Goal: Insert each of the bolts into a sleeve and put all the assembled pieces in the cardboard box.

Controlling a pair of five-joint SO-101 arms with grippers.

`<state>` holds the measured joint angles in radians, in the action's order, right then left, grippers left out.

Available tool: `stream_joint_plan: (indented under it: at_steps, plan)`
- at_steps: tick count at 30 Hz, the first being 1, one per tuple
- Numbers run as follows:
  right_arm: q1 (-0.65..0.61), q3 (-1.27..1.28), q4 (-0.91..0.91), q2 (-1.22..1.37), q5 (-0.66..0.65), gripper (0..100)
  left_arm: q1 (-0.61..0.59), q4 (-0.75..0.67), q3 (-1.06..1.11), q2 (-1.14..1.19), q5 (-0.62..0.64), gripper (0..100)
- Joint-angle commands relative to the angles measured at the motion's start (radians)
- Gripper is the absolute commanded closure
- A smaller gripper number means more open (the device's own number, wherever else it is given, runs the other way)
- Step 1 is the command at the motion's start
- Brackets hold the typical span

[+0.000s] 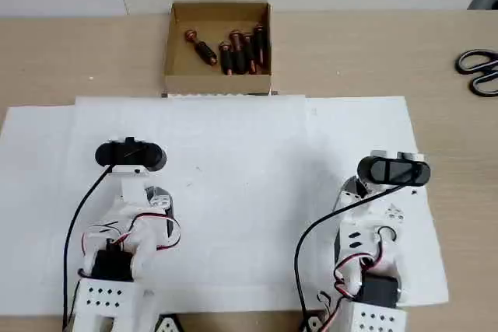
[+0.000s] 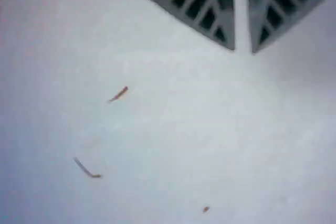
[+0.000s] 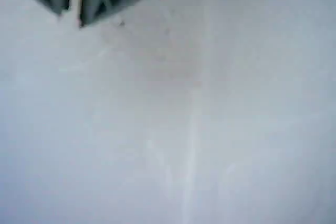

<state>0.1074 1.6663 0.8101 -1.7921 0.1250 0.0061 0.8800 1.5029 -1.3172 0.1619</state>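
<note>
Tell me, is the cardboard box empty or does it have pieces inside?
Not empty: the cardboard box holds several copper-coloured pieces lying on its floor.

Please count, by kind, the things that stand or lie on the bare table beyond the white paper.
assembled pieces, all inside the box, some lying close together: 5
cardboard box: 1
scissors, on the table's right side: 1
Total: 7
</note>
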Motion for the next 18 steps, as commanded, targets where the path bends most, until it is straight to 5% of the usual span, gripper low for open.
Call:
stream_joint_plan:
  at_steps: [1,18]
  plan:
    - [-0.031,0.018,-0.031,-0.010,-0.011,99.5,-0.006,-0.014,-0.002,-0.012,-0.003,99]
    - [-0.090,0.018,0.113,-0.010,-0.002,99.5,-0.006,-0.014,-0.002,-0.012,-0.003,99]
